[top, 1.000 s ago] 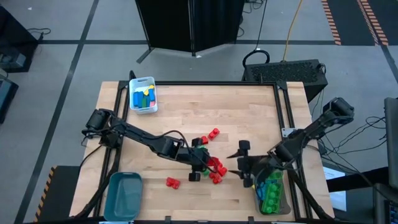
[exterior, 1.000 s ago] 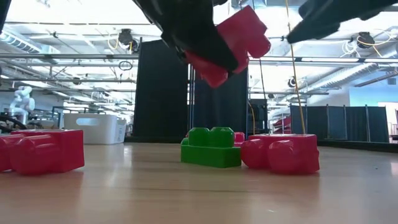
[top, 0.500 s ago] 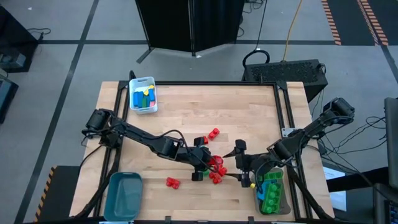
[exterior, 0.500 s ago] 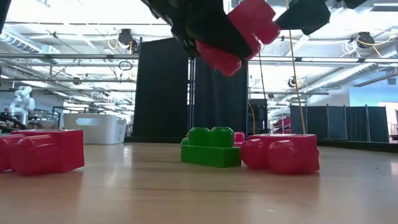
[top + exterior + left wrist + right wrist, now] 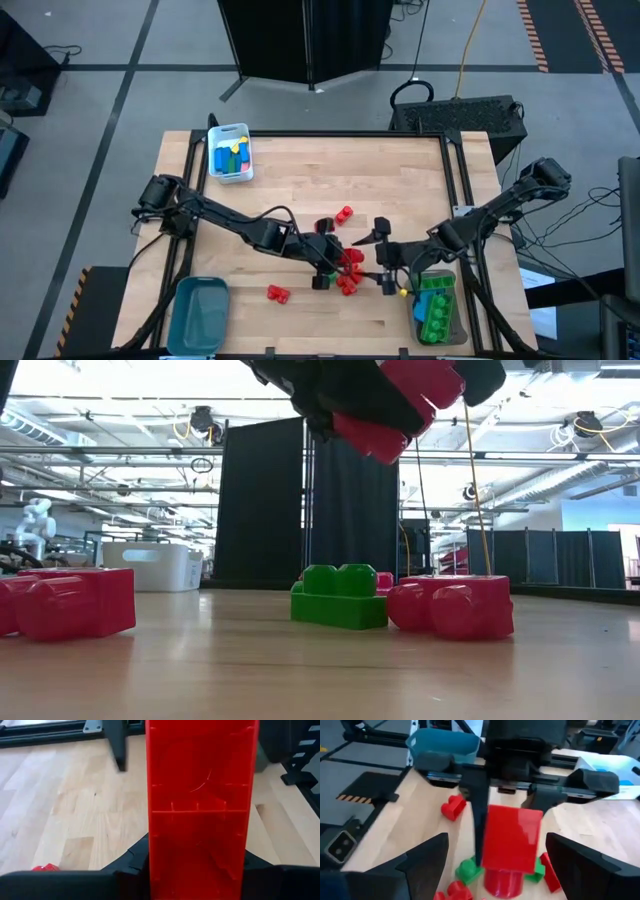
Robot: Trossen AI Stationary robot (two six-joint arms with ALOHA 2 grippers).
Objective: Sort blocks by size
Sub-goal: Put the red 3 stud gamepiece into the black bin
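Since 1 second ago the red block (image 5: 405,405) has risen, pinched in the left gripper (image 5: 335,258) above the green block (image 5: 339,597) on the worktop (image 5: 400,170), while the spread right gripper (image 5: 380,255) has closed in around it.
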